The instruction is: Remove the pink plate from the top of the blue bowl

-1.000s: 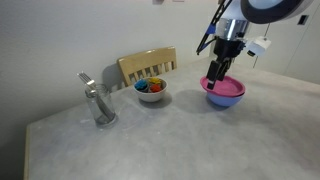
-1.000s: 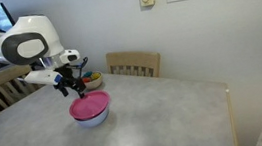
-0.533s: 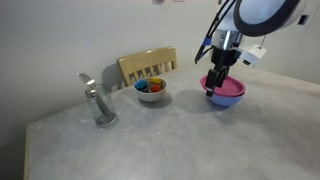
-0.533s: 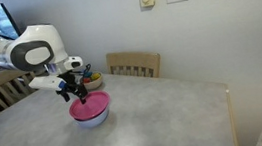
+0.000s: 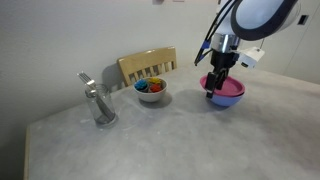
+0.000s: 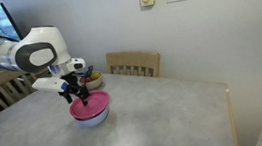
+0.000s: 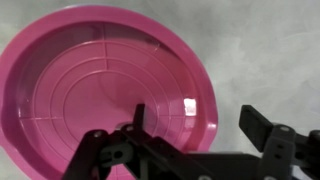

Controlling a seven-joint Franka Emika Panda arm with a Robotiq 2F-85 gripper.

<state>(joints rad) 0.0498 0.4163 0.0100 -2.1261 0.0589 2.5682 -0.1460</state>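
Observation:
The pink plate (image 7: 100, 80) lies on top of the blue bowl (image 5: 228, 98), covering its rim; both show in both exterior views, with the plate (image 6: 88, 107) on the bowl (image 6: 92, 118). My gripper (image 7: 195, 120) is open and hangs just above the plate's edge, one finger over the plate, the other over the bare table beside it. In the exterior views the gripper (image 5: 215, 88) (image 6: 72, 91) sits low at the plate's rim. The wrist view hides the bowl under the plate.
A white bowl with colourful contents (image 5: 151, 90) stands next to a wooden chair back (image 5: 146, 65). A clear utensil holder (image 5: 98, 103) stands on the grey table (image 5: 170, 135). Another chair (image 6: 133, 64) is behind the table.
The gripper has come down a little toward the plate's rim. The plate and bowl have not moved.

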